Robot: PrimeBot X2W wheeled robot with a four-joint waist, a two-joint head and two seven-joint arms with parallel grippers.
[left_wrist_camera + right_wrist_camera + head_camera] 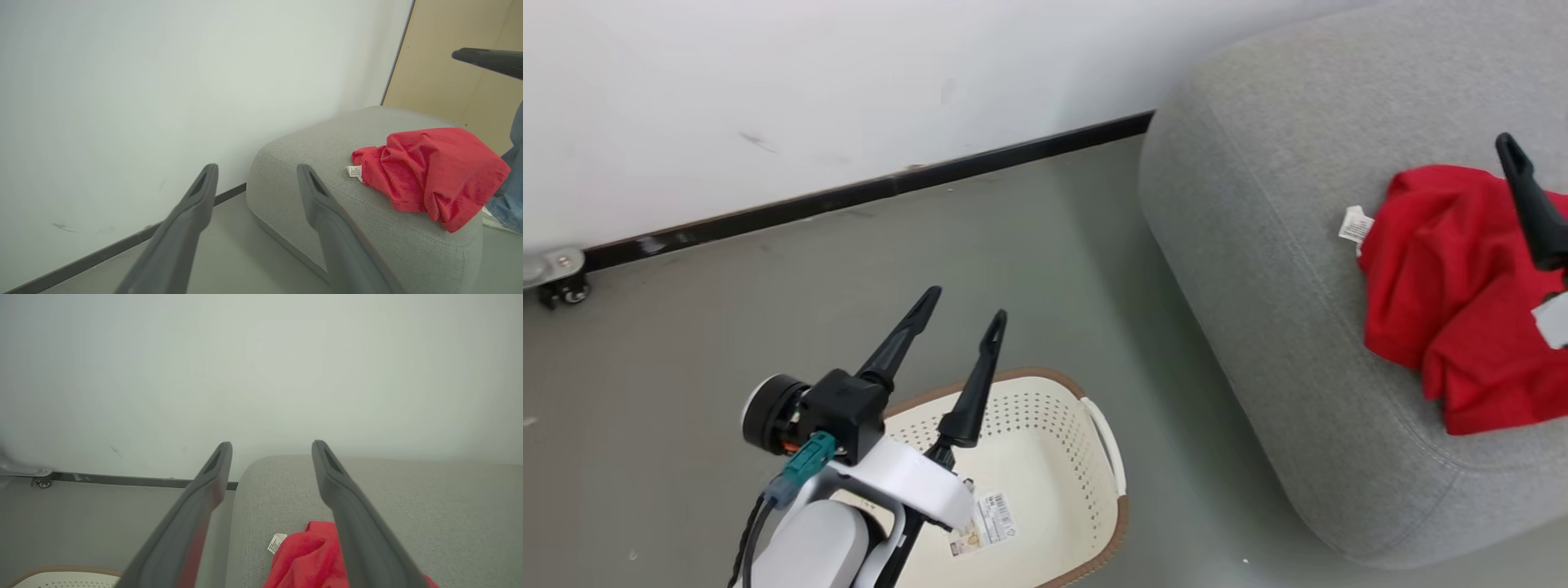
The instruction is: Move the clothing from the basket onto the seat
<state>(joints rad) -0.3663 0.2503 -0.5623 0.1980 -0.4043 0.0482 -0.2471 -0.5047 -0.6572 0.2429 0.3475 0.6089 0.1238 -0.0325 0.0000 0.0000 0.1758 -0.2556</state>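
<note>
**Red clothing on the seat, both hands wide and holding nothing**

From my screens, the clothing (1462,286) lies in a crumpled red heap on top of the grey seat (1258,204). It sits toward the side of the cushion nearest the robot's right arm. A small white tag (1356,223) sticks out of the heap on the side facing the basket and rests on the grey fabric. The left wrist view shows the same heap draped close to the rounded edge of the cushion.

My right hand (272,444) is spread wide with nothing between its fingers. In its own wrist view the red cloth shows low between them, with the seat and the wall beyond. In the head view one dark finger (1531,204) crosses in front of the heap. In the left wrist view that finger stands above the cloth and apart from it.

The basket (1045,425) stands on the grey floor (686,367) just beside the seat, and a paper label (988,523) shows on its bottom. My left hand (966,302) hangs over the basket, also wide and holding nothing.

Behind it all a white wall meets the floor at a dark skirting board (849,196). A small caster (564,290) sits by that board. Past the seat I see a tan panel (441,73) and a person's leg (512,192) in jeans.
</note>
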